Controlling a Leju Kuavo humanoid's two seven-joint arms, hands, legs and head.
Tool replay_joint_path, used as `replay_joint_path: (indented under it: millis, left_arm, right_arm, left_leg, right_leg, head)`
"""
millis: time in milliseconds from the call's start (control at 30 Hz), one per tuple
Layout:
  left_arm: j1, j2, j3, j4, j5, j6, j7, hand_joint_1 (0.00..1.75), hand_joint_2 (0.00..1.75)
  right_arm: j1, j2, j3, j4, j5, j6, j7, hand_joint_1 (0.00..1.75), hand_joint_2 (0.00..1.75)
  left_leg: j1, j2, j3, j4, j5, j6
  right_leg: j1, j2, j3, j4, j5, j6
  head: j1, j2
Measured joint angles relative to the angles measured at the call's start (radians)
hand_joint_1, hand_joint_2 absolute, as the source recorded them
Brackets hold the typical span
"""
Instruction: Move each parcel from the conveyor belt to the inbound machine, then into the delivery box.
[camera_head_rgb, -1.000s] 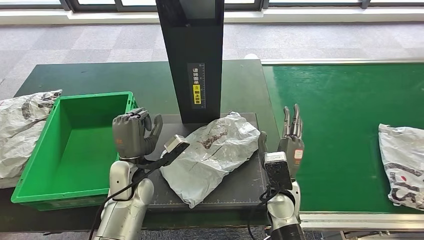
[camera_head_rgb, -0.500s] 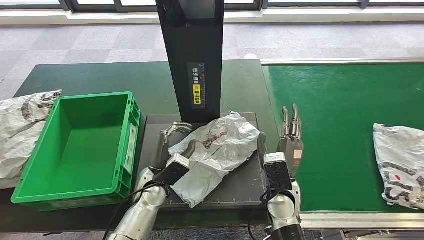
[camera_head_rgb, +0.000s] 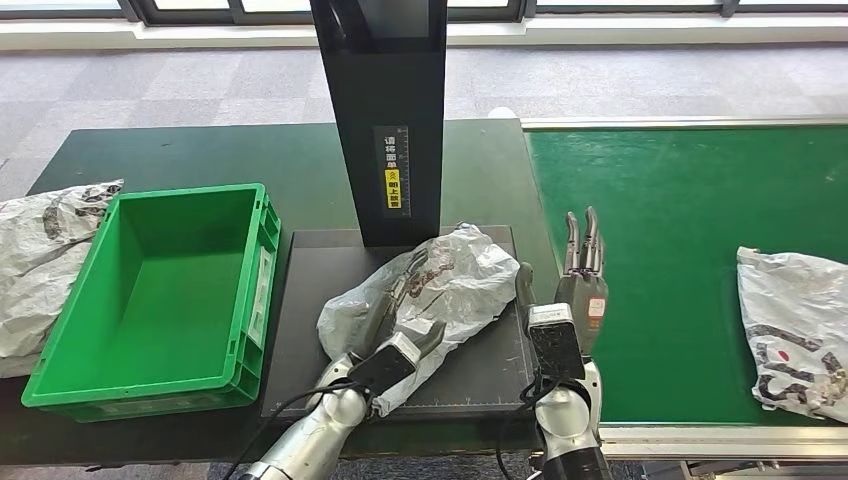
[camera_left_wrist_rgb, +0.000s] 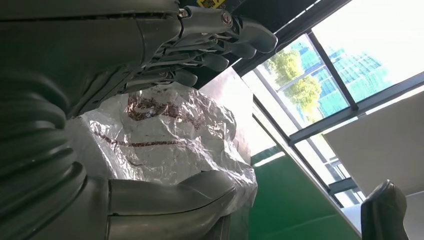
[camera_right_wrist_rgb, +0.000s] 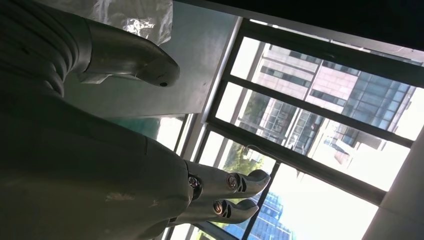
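Note:
A crumpled silver parcel (camera_head_rgb: 455, 275) lies on the black platform (camera_head_rgb: 310, 265) of the inbound machine, in front of its black column (camera_head_rgb: 385, 110). My left hand (camera_head_rgb: 395, 305) reaches over the parcel's near left part. Its fingers lie spread on top and its thumb (camera_head_rgb: 432, 335) sits at the near edge. The left wrist view shows the parcel (camera_left_wrist_rgb: 170, 130) between the fingers (camera_left_wrist_rgb: 220, 47) and the thumb (camera_left_wrist_rgb: 185, 192). My right hand (camera_head_rgb: 583, 270) stands open with straight fingers beside the platform's right edge, holding nothing. The green delivery box (camera_head_rgb: 160, 290) stands empty to the left.
Another silver parcel (camera_head_rgb: 795, 330) lies on the green conveyor belt (camera_head_rgb: 680, 220) at the right edge. More silver parcels (camera_head_rgb: 40, 250) lie left of the box on the dark table. Windows and grey floor lie beyond.
My left hand swung from beside the box rightward and down onto the parcel, whose near left part bunched up. The parcel on the belt drifted left. The right hand stayed put.

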Motion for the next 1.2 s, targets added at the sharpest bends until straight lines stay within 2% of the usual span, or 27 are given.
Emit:
replay_joint_path:
  millis: [100,200,367,467,567,767,1067,1200]
  left_arm:
    - [-0.005,-0.001,-0.002,0.019,-0.016,0.012,0.013,0.00,1.75]
    - [-0.019,-0.005,-0.004,0.053,-0.077,0.079,0.067,0.00,1.75]
    - [-0.060,-0.016,-0.037,0.148,-0.263,0.237,0.272,0.00,1.75]
    - [-0.085,-0.024,-0.072,0.215,-0.382,0.260,0.408,0.00,1.75]
    - [-0.099,-0.028,-0.104,0.265,-0.452,0.260,0.487,0.00,1.75]
    - [-0.122,-0.030,-0.145,0.312,-0.511,0.218,0.555,0.00,1.75]
    - [-0.140,-0.030,-0.177,0.335,-0.526,0.192,0.567,0.00,1.75]
    - [-0.146,-0.030,-0.188,0.341,-0.543,0.163,0.584,1.75,1.75]
  right_arm:
    - [0.001,0.000,0.000,0.000,0.000,-0.001,0.000,0.00,1.75]
    - [0.001,0.000,0.000,0.000,0.003,0.001,0.000,0.00,1.75]
    - [-0.004,0.000,0.000,0.000,0.011,0.009,0.000,0.00,1.75]
    - [-0.015,0.000,0.000,0.004,0.011,0.015,0.000,0.00,1.75]
    - [-0.022,0.000,0.000,0.008,0.010,0.016,0.000,0.00,1.75]
    - [-0.028,-0.001,0.000,0.014,0.010,0.016,0.000,0.00,1.75]
    - [-0.029,-0.003,-0.001,0.019,0.011,0.016,0.000,0.00,1.75]
    - [-0.029,-0.005,-0.001,0.021,0.012,0.016,0.000,0.00,1.75]
  left_leg:
    - [0.000,0.000,0.000,0.000,0.000,0.000]
    - [0.000,0.000,0.000,0.000,0.000,0.000]
    - [0.000,0.000,0.000,0.000,0.000,0.000]
    - [0.000,0.000,0.000,0.000,0.000,0.000]
    - [0.000,0.000,0.000,0.000,0.000,0.000]
    - [0.000,-0.001,0.000,0.000,0.000,0.000]
    - [0.000,-0.002,0.001,0.000,0.000,0.000]
    - [0.000,-0.003,0.002,0.000,0.000,0.000]
  right_leg:
    - [0.000,0.000,0.000,0.000,0.000,0.000]
    - [0.000,0.000,0.000,0.000,0.000,0.000]
    - [0.000,0.000,0.000,0.000,0.000,0.000]
    - [0.000,0.000,0.000,0.000,0.000,0.000]
    - [0.000,0.000,0.000,0.000,0.000,0.000]
    - [0.000,-0.001,0.001,0.000,0.000,0.000]
    - [0.000,-0.003,0.003,0.000,0.000,0.000]
    - [0.000,-0.004,0.004,0.000,0.000,0.000]
  head:
    - [0.000,0.000]
    - [0.000,0.000]
    - [0.000,0.000]
    - [0.000,0.000]
    - [0.000,0.000]
    - [0.000,0.000]
    - [0.000,0.000]
    - [0.000,0.000]
